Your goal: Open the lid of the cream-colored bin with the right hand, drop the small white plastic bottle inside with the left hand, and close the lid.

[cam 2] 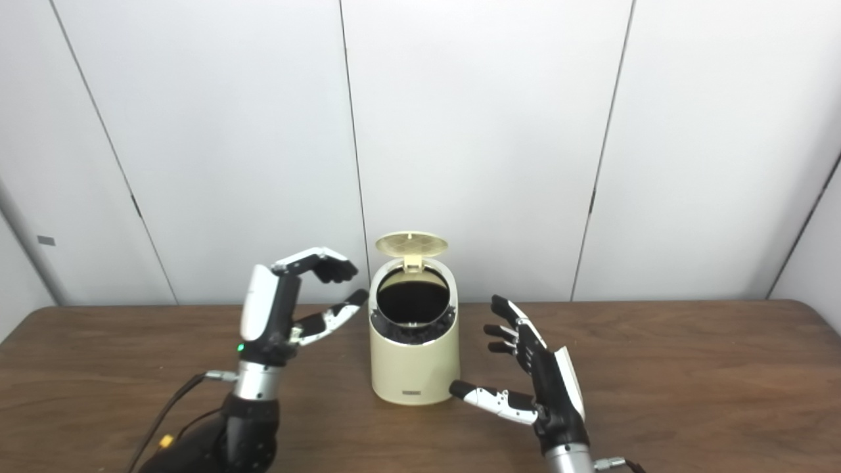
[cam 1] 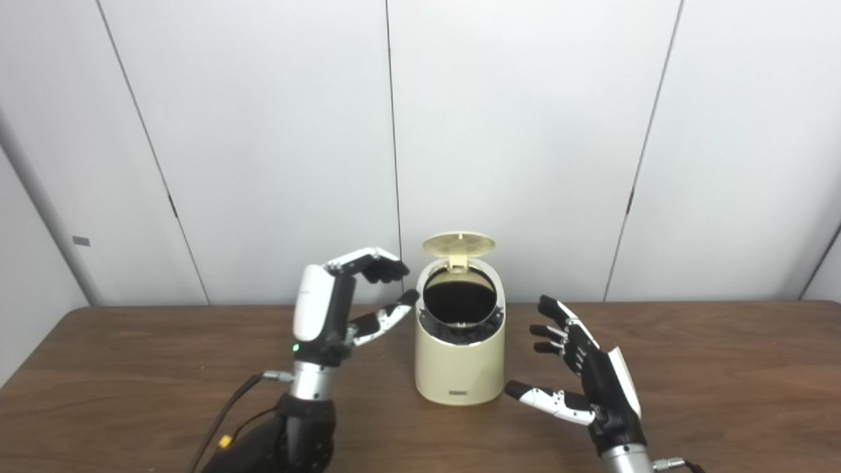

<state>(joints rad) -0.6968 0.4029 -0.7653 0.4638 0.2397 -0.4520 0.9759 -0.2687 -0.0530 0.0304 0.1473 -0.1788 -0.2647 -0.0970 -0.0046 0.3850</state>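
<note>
The cream-colored bin (cam 1: 460, 358) stands upright at the middle of the wooden table (cam 1: 723, 381). Its round lid (cam 1: 458, 244) is flipped up at the back, and the dark opening (cam 1: 458, 299) shows. My left hand (cam 1: 341, 305) is raised just left of the bin's rim, fingers curled over the thumb with a gap between, and nothing is in it. My right hand (cam 1: 581, 371) is held above the table to the right of the bin, fingers spread, thumb pointing at the bin's base. The small white bottle is not visible in either view.
White wall panels (cam 1: 525, 131) rise directly behind the table's far edge. A black cable (cam 1: 223, 410) runs from the left wrist down to the bottom edge. Bare tabletop lies to the far left and far right of the bin.
</note>
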